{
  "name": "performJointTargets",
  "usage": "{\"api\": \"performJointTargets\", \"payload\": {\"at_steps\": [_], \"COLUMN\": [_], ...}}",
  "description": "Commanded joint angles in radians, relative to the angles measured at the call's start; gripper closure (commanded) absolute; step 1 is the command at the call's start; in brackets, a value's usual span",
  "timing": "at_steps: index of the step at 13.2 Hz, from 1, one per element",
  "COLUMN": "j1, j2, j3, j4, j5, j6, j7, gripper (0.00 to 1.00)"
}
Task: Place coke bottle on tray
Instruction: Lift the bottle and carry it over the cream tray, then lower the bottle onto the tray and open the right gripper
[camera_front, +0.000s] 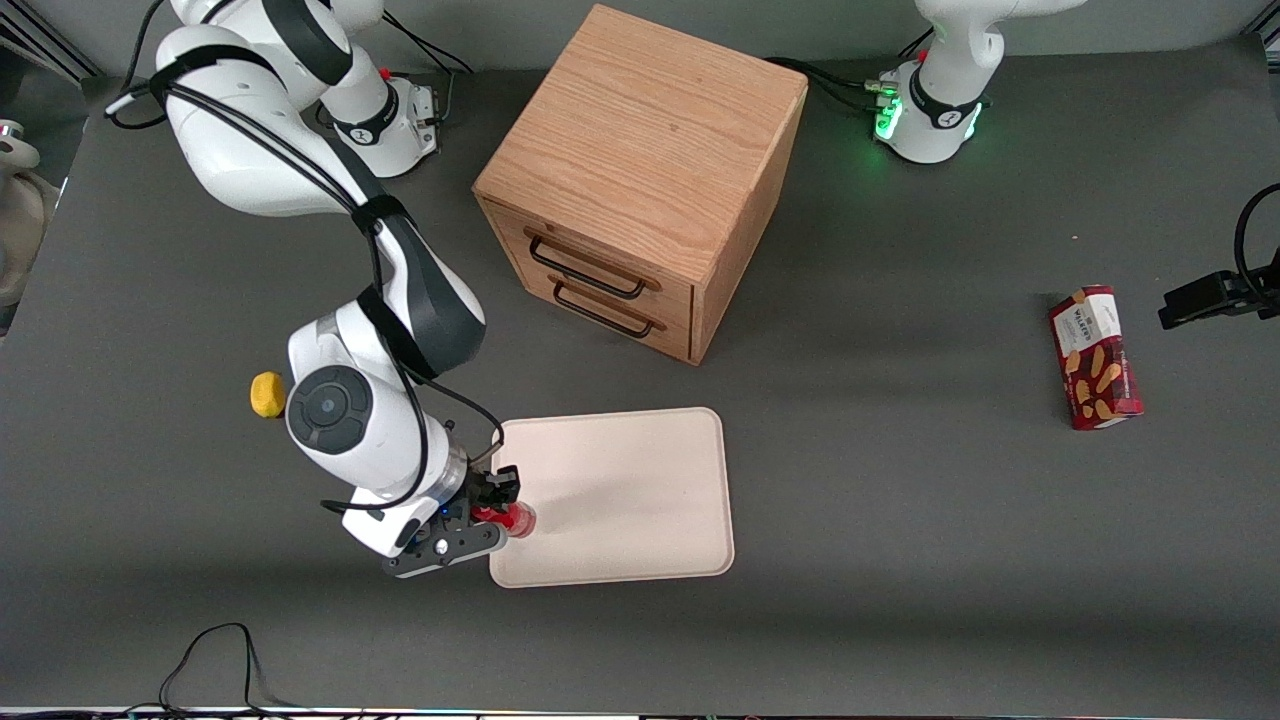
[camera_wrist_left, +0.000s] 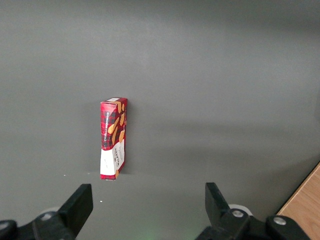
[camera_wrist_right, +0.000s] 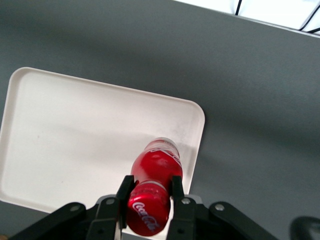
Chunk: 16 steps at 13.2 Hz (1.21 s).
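Note:
My right gripper (camera_front: 497, 508) is over the tray's corner nearest the front camera, at the working arm's end, and is shut on the coke bottle (camera_front: 515, 520). In the right wrist view the gripper (camera_wrist_right: 150, 187) clamps the bottle (camera_wrist_right: 155, 172) by its red cap end, a black finger on each side, with the red body pointing down over the tray (camera_wrist_right: 75, 130). The cream-white tray (camera_front: 630, 490) lies flat on the grey table. I cannot tell whether the bottle touches the tray.
A wooden drawer cabinet (camera_front: 640, 180) stands farther from the front camera than the tray. A small yellow fruit (camera_front: 266, 394) lies beside my arm. A red biscuit box (camera_front: 1095, 357) lies toward the parked arm's end and also shows in the left wrist view (camera_wrist_left: 113, 138).

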<state>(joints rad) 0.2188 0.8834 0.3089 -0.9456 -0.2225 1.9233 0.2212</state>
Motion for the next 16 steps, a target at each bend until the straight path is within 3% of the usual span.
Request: {"api": "performJointTargets", "payload": {"at_steps": [1,4,6,10,12,16], "j1": [-0.001,-0.001,-0.001,-0.009,-0.009,-0.013], "j2": [0.017,0.046,0.054,0.055,0.055,0.043], "j3": [0.006,0.002,0.001,-0.001,-0.001,-0.001], "j4": [0.001,0.001,-0.001,-0.028,-0.030,-0.030], "j5": [-0.029,-0.049,-0.049,-0.048,-0.044,-0.037], "j6": [0.042,0.091,0.111,0.135,0.161,0.169], "j7": [0.012,0.012,0.020,0.021,0.024,0.027], "gripper": [0.90,0.85,0.74,0.65,0.00,0.00]}}
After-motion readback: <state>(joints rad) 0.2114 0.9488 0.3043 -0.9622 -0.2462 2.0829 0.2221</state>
